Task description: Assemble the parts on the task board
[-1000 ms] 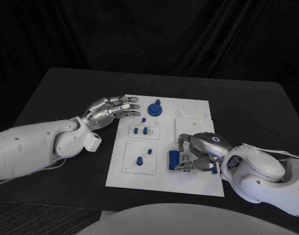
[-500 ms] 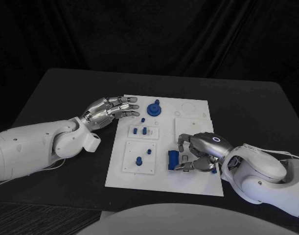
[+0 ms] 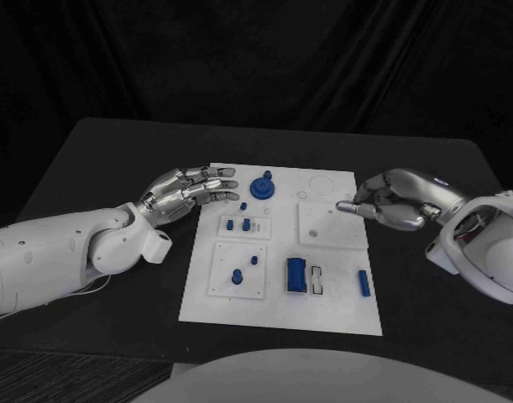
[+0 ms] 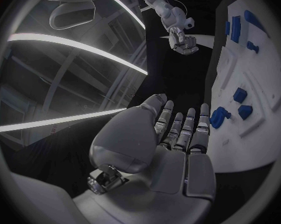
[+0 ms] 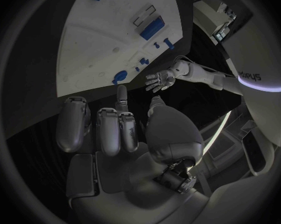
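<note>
task board: we've got a white rectangular plate, the task board (image 3: 283,290), sitting mid tabletop (image 3: 99,159), between the two hands, with raised square panels on it
parts: small blue pieces scattered over the board. A round knobbed part (image 3: 264,185) sits just off the left hand's fingertips, and little pegs (image 3: 244,224) are a bit nearer the robot than that hand. A longer blue block (image 3: 295,274) and a slim bar (image 3: 364,283) lie nearer the robot than the right hand, well apart from it
left hand: the left hand (image 3: 190,190) is at the board's left edge, fingers spread and lightly bent, holding nothing
right hand: the right hand (image 3: 389,200) is over the board's far right edge, fingers curled in. We see nothing held in them
open room: bare black tabletop runs all round the board, widest beyond the left hand
</note>
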You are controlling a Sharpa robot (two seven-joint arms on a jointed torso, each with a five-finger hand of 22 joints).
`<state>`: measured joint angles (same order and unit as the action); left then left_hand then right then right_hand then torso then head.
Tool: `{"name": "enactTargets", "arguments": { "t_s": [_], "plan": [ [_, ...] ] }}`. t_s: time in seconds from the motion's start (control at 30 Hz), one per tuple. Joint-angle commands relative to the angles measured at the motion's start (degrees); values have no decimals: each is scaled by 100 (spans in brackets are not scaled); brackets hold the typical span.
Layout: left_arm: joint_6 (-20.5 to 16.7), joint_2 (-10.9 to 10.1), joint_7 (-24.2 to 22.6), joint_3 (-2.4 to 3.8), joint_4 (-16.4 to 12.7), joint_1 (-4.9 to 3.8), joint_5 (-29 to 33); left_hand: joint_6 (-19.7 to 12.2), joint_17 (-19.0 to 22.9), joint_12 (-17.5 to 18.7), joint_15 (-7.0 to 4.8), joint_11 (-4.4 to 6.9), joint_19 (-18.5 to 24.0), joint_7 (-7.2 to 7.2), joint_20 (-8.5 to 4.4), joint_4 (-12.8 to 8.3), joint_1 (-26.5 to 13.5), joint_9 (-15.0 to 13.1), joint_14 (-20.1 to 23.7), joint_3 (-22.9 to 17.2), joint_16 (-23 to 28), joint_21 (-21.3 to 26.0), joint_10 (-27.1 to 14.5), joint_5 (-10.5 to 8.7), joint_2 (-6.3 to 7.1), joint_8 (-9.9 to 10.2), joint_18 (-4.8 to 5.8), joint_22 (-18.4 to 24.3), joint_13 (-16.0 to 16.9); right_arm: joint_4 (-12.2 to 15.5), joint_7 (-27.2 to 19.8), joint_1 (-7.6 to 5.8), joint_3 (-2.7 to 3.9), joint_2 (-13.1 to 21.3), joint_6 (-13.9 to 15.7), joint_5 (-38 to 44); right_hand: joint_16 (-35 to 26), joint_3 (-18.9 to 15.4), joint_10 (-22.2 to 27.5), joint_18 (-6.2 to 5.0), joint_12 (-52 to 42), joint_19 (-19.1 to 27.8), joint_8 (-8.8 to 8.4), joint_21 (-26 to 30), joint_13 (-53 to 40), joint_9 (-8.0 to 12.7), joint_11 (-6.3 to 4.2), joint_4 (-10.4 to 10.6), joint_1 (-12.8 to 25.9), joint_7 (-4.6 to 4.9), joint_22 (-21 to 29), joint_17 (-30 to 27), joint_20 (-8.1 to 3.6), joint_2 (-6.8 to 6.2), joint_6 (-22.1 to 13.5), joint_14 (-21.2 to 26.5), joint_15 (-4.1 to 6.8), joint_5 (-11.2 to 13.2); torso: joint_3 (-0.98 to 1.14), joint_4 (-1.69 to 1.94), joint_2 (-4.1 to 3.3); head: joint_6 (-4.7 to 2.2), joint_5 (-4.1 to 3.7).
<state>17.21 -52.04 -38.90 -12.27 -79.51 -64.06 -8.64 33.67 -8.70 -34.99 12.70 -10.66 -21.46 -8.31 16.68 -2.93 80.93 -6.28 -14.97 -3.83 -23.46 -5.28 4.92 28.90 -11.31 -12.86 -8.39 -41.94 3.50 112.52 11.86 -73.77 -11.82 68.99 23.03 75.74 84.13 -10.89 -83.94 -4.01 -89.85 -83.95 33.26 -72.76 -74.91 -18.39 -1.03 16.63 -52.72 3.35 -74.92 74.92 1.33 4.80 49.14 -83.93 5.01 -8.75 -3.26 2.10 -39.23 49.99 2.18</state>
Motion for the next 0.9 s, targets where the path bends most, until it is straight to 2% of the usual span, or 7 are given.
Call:
{"name": "enactTargets", "arguments": {
  "t_s": [0.03,0.17,0.2,0.33,0.6,0.8,0.9],
  "plan": [
    [-110,10,-258,4,-55,5,41,41,-4,-29,12,-12,-36,-4,-9,-1,-63,3,-37,-48,-38,-34,55,38,-14,-10,112,6,11,-6,284,-122,-10,152,-726,-1006,13,-49,-606,51,-15,-71,-180,-96,-1509,39,-11,-31,-145,-16,-1047,-14,23,99,164,-352,-21,-214,-4,14,-6,1,-22],
    [-128,7,-278,4,-87,5,41,51,-3,-39,9,-18,-39,-2,-9,-7,-66,2,-39,-56,-39,-37,66,40,-8,-14,112,6,12,-78,994,-213,-11,232,-1487,-819,-76,-49,-606,57,-15,-91,-456,-145,-1509,63,-40,-212,-678,-50,-1057,-247,-3,69,397,-315,6,-569,-6,20,-4,1,-10],
    [-132,6,-281,4,-92,5,41,53,-2,-37,8,-20,-40,-1,-9,-9,-67,2,-39,-59,-39,-37,68,41,-8,-15,112,6,12,-108,1205,-226,-12,228,-1722,-736,-129,41,-606,35,-15,-55,-589,-40,-1509,85,-45,-423,-1040,-45,-1024,-366,-8,56,437,-293,9,-678,-8,14,-2,1,-1],
    [-134,6,-292,4,-94,4,41,53,-2,-37,8,-20,-40,-1,-9,-9,-67,2,-39,-59,-39,-37,68,41,-8,-15,112,6,12,-205,1712,-231,-13,171,-2229,-355,-318,101,-574,-40,32,80,-939,339,-1454,162,-12,-520,-1286,-5,-912,-750,5,53,509,-215,-14,-421,-26,40,1,1,-32],
    [-99,9,-290,4,-52,5,41,55,0,-26,7,-25,-42,-1,-9,-12,-68,2,-37,-67,-36,-39,70,46,-10,-15,112,6,10,-169,1943,-107,-15,64,-2335,72,-333,106,-593,-32,6,50,-1119,317,-1485,150,-101,-524,-1349,-110,-924,-746,-34,10,1075,-246,51,22,-6,-3,-13,1,-22],
    [-79,23,-306,4,-26,5,41,53,3,-14,7,-29,-42,-1,-9,-14,-68,3,-32,-75,-30,-39,69,50,-13,-13,113,7,8,-94,1919,-11,-15,-1,-2299,184,-296,104,-606,-11,-15,8,-1176,225,-1509,126,-131,-507,-1338,-153,-955,-671,-60,7,1261,-268,78,132,0,10,3,1,-70],
    [-77,20,-307,4,-20,5,41,53,3,-14,7,-29,-42,-1,-9,-14,-68,3,-32,-75,-30,-39,69,50,-13,-13,113,7,8,-86,1948,44,-15,-30,-2378,218,-276,108,-606,-3,-15,-13,-1158,181,-1509,80,-170,-507,-1338,-202,-971,-636,-84,8,1448,-278,107,140,6,-9,0,1,-59]
  ]
}}
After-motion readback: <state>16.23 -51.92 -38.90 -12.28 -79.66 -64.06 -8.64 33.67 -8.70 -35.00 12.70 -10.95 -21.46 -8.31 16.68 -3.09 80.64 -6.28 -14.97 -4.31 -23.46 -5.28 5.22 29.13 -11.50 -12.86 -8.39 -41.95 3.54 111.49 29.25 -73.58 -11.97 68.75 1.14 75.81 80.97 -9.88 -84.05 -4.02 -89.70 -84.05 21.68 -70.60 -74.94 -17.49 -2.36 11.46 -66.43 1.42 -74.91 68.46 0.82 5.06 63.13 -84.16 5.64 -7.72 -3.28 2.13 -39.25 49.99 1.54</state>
